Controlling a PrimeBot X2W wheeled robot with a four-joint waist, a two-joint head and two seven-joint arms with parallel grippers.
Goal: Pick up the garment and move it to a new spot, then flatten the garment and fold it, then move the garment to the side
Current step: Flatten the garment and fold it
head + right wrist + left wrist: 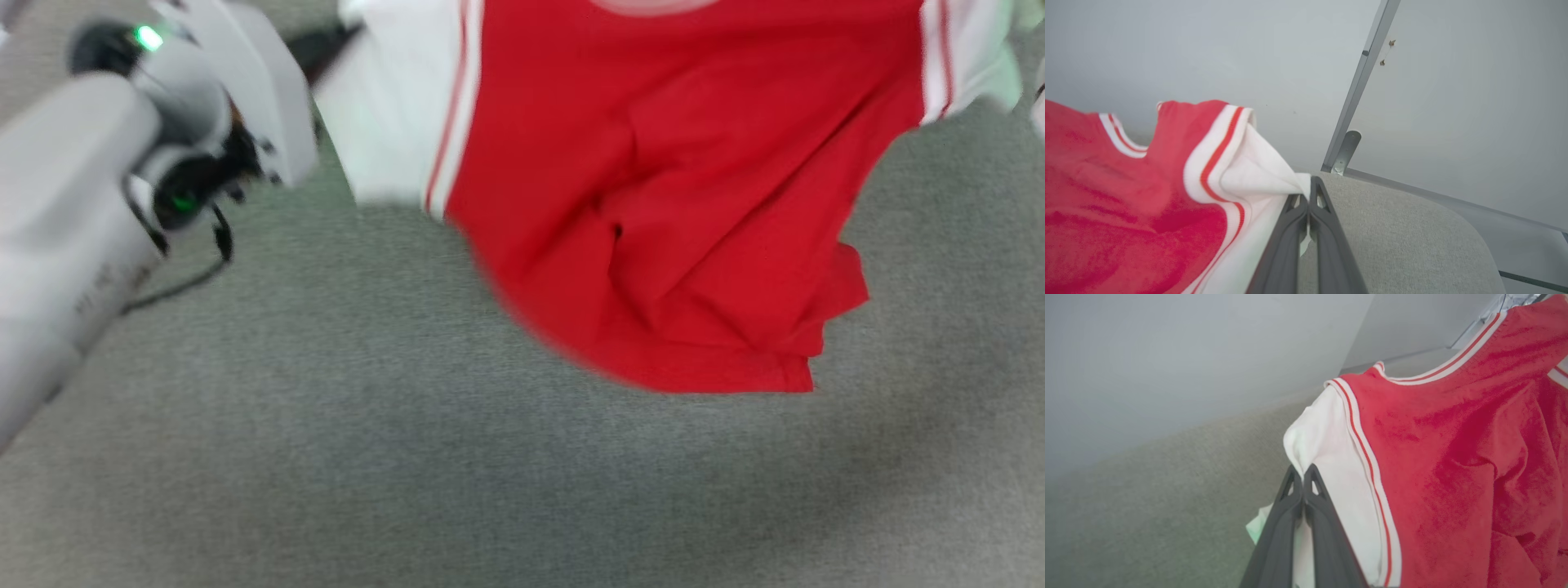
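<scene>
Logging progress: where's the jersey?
Head view, top centre: the jersey hangs over the grey surface, its white edges pinched by left gripper and right gripper.

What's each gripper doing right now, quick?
Left gripper: shut on the red fabric jersey with white sleeves, pinching a white sleeve.
Right gripper: shut on the jersey's other white edge.

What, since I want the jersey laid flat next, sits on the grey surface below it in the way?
Nothing visible. The garment hangs between the left claw and right claw, each shut on its white edge, and the grey surface beneath shows no object.
</scene>
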